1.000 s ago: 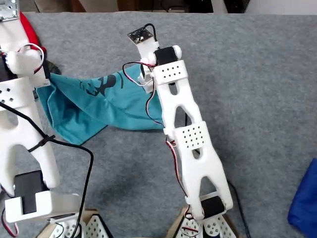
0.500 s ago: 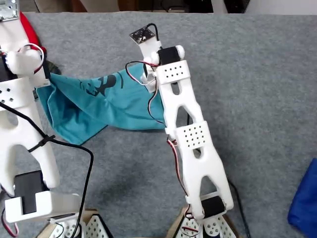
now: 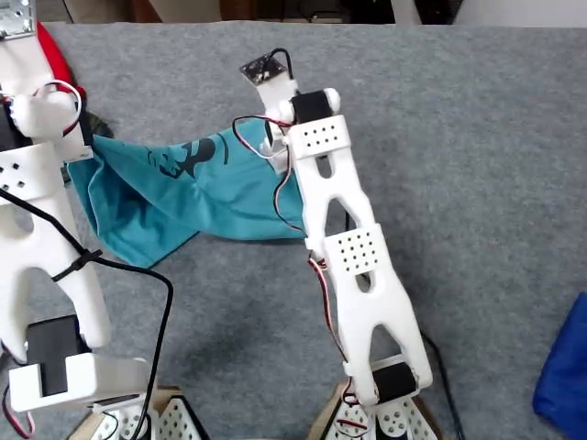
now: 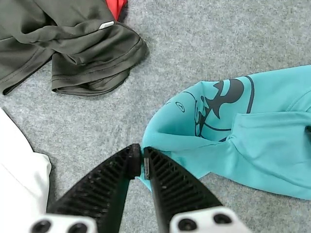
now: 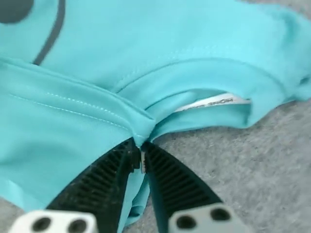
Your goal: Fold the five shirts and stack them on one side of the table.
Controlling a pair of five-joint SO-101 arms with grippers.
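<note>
Two spots on the teal shirt (image 3: 211,197), spread on the counter (image 3: 459,137) between the arms, are pinched tight by the left tool (image 4: 141,162) and right tool (image 5: 141,156); best to lift both evenly, with the cloth taut.

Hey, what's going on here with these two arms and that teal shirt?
Both arms have hold of the teal shirt. The left pincer is shut on one edge of it, and the right pincer is shut on a fold beside the collar. The shirt lies rumpled between them on the grey table, not yet folded. A black shirt lies near the left arm, and a blue shirt sits at the table's edge on the right arm's side.
</note>
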